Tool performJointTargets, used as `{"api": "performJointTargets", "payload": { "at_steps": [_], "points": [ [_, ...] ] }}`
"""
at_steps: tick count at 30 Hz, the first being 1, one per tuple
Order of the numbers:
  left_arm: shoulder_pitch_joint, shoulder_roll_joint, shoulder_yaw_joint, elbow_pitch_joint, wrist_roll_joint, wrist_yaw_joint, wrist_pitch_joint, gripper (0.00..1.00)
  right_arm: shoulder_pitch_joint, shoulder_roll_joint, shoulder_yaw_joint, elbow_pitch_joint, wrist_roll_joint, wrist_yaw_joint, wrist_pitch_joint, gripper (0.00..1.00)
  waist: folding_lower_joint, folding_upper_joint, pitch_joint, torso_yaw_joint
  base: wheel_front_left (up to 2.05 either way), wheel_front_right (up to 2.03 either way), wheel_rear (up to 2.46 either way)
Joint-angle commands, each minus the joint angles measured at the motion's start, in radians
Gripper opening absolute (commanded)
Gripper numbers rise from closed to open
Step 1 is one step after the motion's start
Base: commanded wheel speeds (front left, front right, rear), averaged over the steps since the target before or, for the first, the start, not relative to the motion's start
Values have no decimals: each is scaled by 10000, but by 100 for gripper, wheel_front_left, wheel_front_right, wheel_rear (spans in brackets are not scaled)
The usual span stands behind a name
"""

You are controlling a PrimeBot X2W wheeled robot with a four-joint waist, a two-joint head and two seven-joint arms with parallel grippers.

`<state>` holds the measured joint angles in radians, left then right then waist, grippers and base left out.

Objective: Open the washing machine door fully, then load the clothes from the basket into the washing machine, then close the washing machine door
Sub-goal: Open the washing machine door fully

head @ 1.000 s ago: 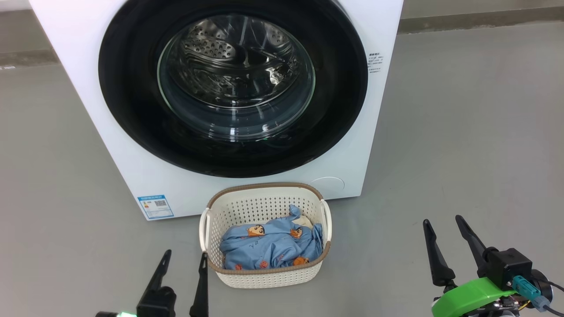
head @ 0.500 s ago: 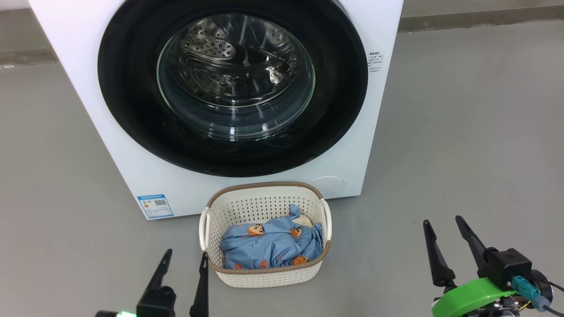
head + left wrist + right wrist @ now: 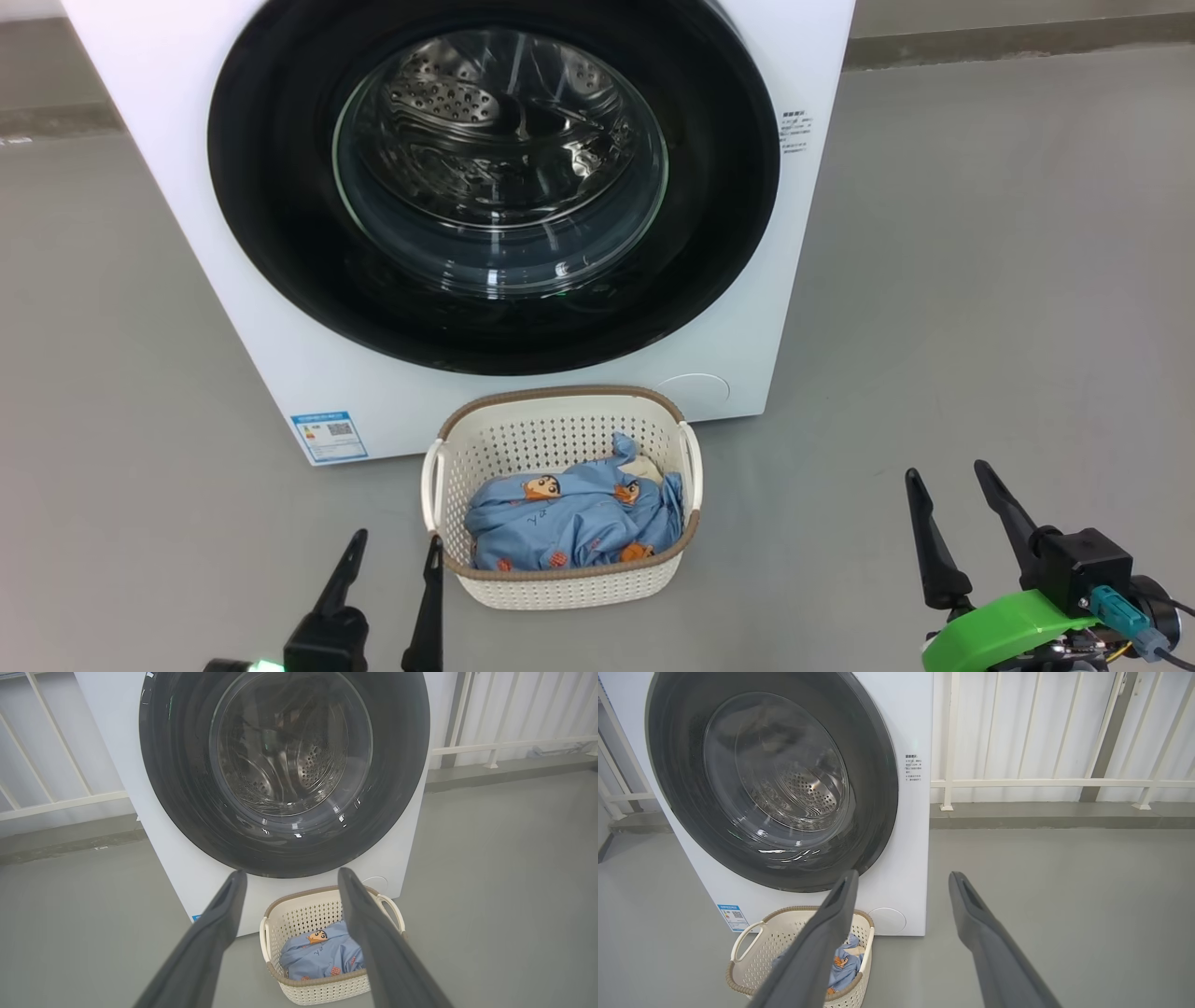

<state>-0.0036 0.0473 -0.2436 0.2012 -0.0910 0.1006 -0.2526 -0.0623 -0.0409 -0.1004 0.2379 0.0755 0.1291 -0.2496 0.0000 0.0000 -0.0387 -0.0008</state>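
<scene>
A: Door status?
B: We note the washing machine door (image 3: 499,168) shut flush on the washing machine (image 3: 168,140). The clothes (image 3: 574,523) lie bundled in the basket (image 3: 560,590), which stands on the grey floor (image 3: 980,280) just below the door.
A: Grippers?
B: We log the left gripper (image 3: 397,537) just beside the basket's left wall, jaws apart and empty. The right gripper (image 3: 945,469) is well off to the right, jaws apart and empty.

1. A smooth grey floor (image 3: 980,280) is seen all around.
2. A white railing (image 3: 1045,783) is mounted along a low grey kerb (image 3: 1064,817).
3. A white ribbed wall (image 3: 999,728) is seen behind the railing.
</scene>
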Motion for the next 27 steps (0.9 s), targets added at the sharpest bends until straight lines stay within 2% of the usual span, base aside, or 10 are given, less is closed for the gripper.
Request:
{"api": "performJointTargets", "payload": {
  "at_steps": [1, 10, 23, 27],
  "points": [
    [-193, 31, 360, -264, -63, -45, -92, 100, -474, -93, 216, -212, -82, 16, -122, 100, 0, 0, 4, -7, 41, 41, -82],
    [-202, 30, 369, -245, -173, -43, -92, 100, -494, -93, 178, -160, -94, 16, -122, 100, 0, 0, 23, -30, 83, 64, -147],
    [-260, 30, 388, -255, -279, -24, -92, 100, -501, -93, 237, -30, -75, 16, -122, 100, 0, 0, 34, -40, 158, 81, -239],
    [-243, 30, 484, -409, -245, 134, -92, 100, -521, -93, 234, 11, -72, 16, -122, 100, 0, 0, 20, -46, 146, 63, -208]
  ]
}}
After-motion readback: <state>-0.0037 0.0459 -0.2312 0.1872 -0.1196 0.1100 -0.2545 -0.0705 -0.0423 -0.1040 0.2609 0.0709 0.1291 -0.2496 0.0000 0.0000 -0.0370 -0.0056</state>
